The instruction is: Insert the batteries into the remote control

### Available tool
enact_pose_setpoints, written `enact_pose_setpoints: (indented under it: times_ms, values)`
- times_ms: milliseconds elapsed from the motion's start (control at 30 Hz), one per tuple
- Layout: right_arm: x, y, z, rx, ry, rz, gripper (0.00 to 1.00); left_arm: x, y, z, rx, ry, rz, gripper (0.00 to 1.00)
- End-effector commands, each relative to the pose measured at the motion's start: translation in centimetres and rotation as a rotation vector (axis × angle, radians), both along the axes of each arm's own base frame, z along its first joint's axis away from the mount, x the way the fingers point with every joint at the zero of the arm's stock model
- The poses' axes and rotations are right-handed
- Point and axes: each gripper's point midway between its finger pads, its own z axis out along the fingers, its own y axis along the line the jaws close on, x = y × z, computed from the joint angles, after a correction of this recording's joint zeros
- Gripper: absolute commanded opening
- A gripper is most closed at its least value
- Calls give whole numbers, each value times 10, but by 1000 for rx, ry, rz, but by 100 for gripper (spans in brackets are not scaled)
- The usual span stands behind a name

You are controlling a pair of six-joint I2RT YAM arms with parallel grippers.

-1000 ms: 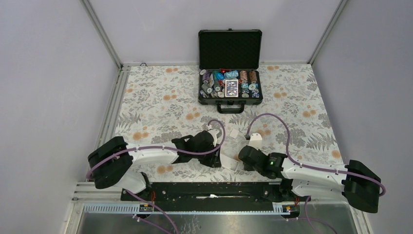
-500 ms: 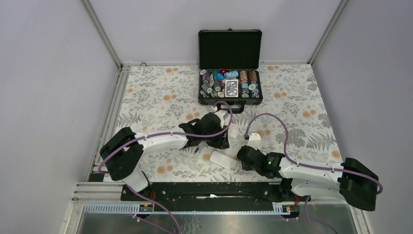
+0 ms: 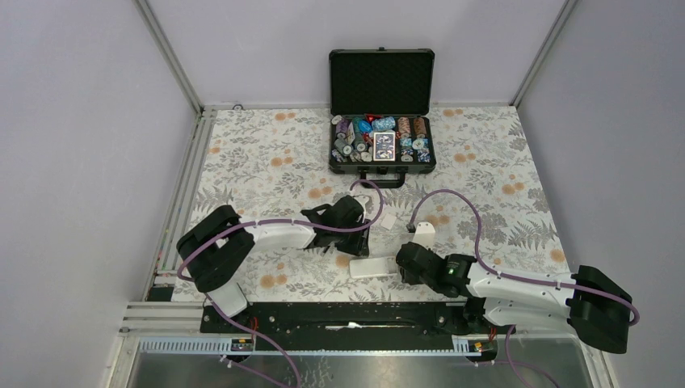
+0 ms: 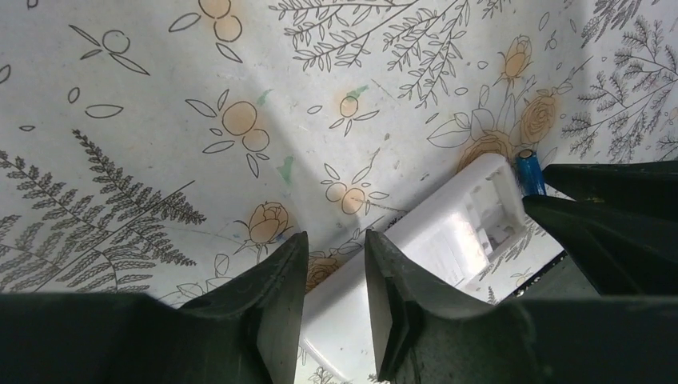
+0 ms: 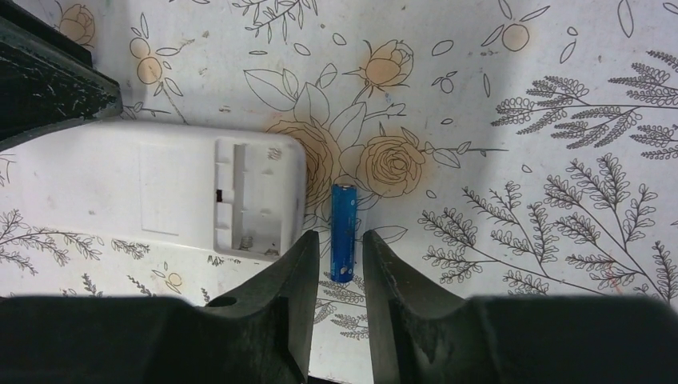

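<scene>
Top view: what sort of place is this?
Probably a robot test booth: left arm and right arm bolted to a floral-cloth table, plain walls boxing it in, props like a remote control and chip case.

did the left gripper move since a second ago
Yes. In the top view the left gripper is nearer the black chip case than a second ago, though slightly back from half a second ago.
</scene>
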Motion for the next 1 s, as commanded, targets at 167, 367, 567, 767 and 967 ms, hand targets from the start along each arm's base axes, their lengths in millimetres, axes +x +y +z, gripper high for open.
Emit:
enact_pose_setpoints:
  times_ms: [167,367,567,767,967]
  values:
    - [-7,-5,-5,-32,55,-17,33,-13,13,-14,-8,31,10,35]
    - [-12,-5,-7,-48,88,-7,33,-25,26,-17,-12,48,27,34]
    - [-18,-6,-9,-49,117,-3,33,-41,36,-21,-35,78,44,34]
    - [-22,-8,-11,-66,143,-5,33,-59,35,-25,-48,111,29,33]
    - [-22,-10,-11,-81,147,-14,29,-64,27,-22,-82,104,12,33]
